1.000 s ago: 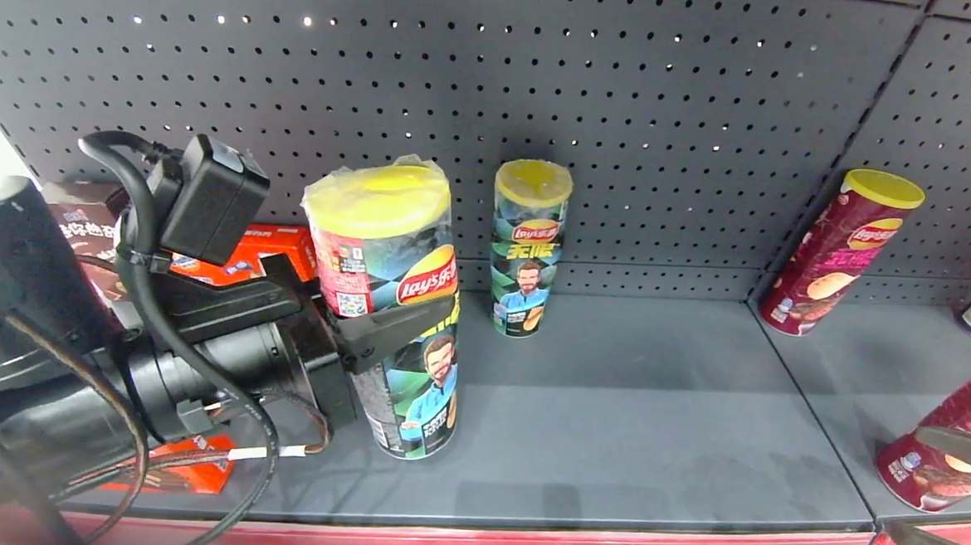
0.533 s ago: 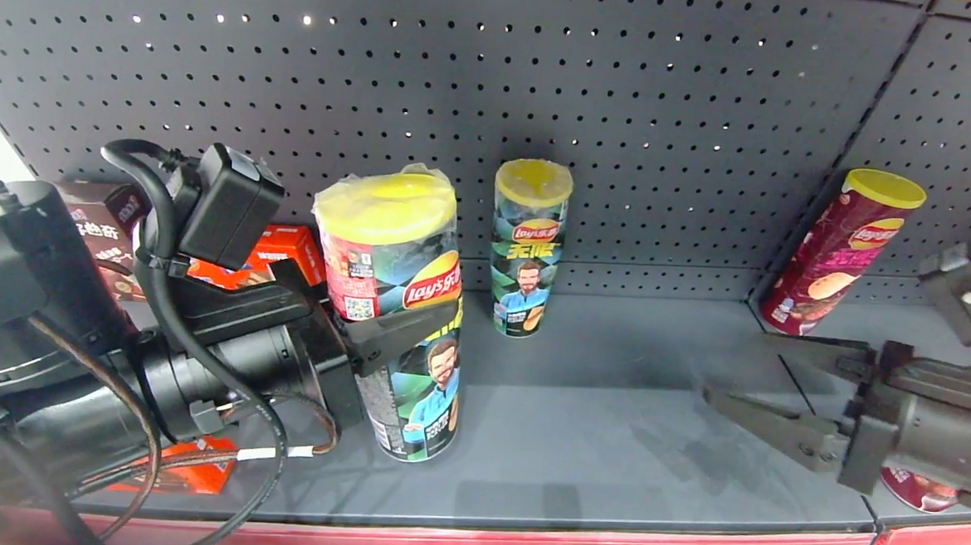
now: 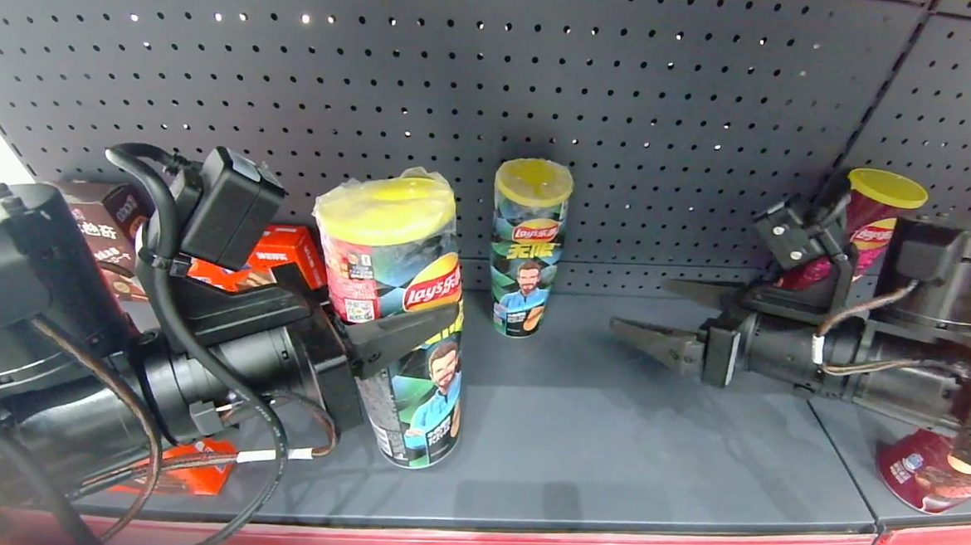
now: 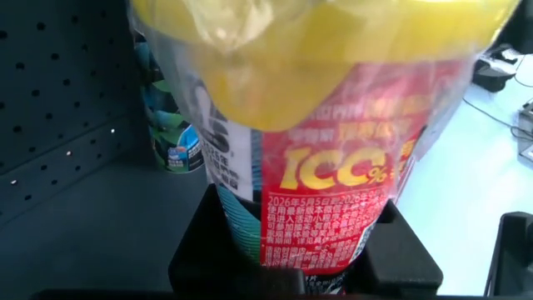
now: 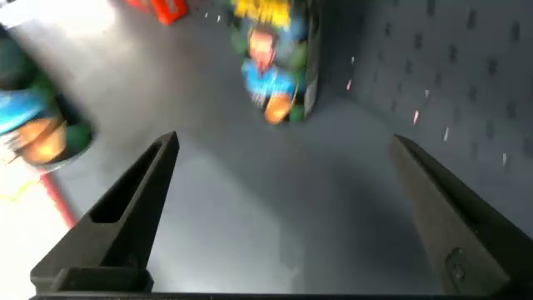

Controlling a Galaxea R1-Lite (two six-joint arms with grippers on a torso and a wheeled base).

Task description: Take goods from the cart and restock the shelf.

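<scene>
Shelf (image 3: 609,445): grey board with a red front lip and a perforated back panel (image 3: 546,76). Item 1, chip can (image 3: 395,251), green-and-blue print with a yellow lid under loose clear film, upright near the front edge, left of the middle; whether its base touches the board cannot be told. It is clamped at mid-height between the fingers of the left gripper (image 3: 404,322), which comes in from the left end of the shelf; the left wrist view shows the same can (image 4: 325,192) filling the jaws. Item 2, second chip can (image 3: 528,250), same print, upright and free at the back edge just beside the panel, apart from item 1; it also appears as (image 4: 171,125) and (image 5: 275,58). Right gripper (image 3: 646,307), level above the board toward its right end, fingers spread wide with nothing between them, pointing toward item 2 and well short of it (image 5: 285,142). Neighbouring right bay: maroon can (image 3: 879,218) upright near the back panel, a second maroon can (image 3: 923,478) near the front edge. Left end: orange boxes (image 3: 279,249) and a brown box (image 3: 97,227).
</scene>
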